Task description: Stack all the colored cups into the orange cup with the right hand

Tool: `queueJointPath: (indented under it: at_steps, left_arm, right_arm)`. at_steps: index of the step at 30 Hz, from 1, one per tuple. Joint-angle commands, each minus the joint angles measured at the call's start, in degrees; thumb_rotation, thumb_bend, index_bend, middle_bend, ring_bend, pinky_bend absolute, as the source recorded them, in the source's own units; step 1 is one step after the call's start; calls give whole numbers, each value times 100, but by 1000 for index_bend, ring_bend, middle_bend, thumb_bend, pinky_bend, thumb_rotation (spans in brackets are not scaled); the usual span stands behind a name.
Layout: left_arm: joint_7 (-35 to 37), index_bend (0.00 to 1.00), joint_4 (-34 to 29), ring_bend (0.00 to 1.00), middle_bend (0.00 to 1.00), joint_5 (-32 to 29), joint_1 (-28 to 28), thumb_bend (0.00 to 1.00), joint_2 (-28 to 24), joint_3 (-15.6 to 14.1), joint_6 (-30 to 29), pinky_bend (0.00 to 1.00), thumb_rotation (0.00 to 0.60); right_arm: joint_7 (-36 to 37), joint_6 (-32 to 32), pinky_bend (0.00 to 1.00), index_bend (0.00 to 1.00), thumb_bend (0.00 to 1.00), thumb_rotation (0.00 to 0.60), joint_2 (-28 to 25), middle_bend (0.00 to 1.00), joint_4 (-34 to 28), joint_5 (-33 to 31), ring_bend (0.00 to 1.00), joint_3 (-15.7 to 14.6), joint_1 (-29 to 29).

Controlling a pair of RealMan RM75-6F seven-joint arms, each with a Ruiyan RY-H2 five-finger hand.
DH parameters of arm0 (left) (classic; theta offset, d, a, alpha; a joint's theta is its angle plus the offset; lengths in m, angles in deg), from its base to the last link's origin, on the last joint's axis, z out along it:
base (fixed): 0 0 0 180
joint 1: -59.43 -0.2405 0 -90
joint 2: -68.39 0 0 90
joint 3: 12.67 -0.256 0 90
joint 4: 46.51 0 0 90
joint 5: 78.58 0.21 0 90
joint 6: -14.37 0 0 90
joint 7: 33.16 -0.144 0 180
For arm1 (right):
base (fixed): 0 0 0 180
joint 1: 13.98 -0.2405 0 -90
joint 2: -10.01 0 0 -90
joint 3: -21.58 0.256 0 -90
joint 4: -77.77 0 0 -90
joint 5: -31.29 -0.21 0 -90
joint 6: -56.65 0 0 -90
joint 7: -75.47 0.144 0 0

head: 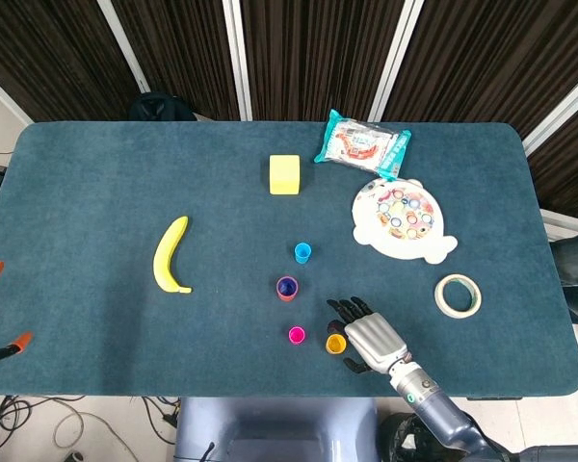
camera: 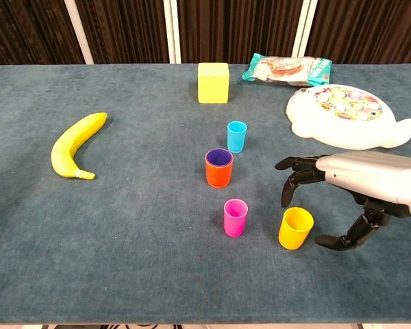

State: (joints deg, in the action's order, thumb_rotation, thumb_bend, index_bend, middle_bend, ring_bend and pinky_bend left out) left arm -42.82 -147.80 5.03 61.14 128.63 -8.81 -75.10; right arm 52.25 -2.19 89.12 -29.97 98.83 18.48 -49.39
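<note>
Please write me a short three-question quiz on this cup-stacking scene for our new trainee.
1. True or false: the right hand already grips the yellow cup.
2. Which cup stands farthest from the robot? A) pink cup B) blue cup C) orange cup
3. Fill in: the orange cup has a ____ cup nested inside it.

Key:
1. False; its fingers are spread above and beside the cup, apparently not touching.
2. B
3. purple
</note>
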Motion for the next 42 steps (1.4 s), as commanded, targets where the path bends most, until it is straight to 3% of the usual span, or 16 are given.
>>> queueJointPath:
  at_steps: [1,28,32,42]
  left_arm:
    - [3,0,1,0,0,-5,-4,0,-2,6,-11,37,600]
    - [18,0,7,0,0,-15,-2,0,-1,11,-12,37,600]
    - [26,0,5,0,0,-11,2,0,-5,6,-1,37,600]
    - [41,0,-11,0,0,-9,-10,0,-17,7,-23,37,600]
  right_arm:
    - [-50,5,52,331,386,600,47,0,34,-46,67,32,-2]
    - [-231,56,75,465,386,600,165,0,30,-276,84,327,-51]
    - [-201,100,75,469,386,600,-6,0,-201,-386,85,526,-144]
    - [-260,607,75,468,386,600,-533,0,-487,-1562,85,1524,-914]
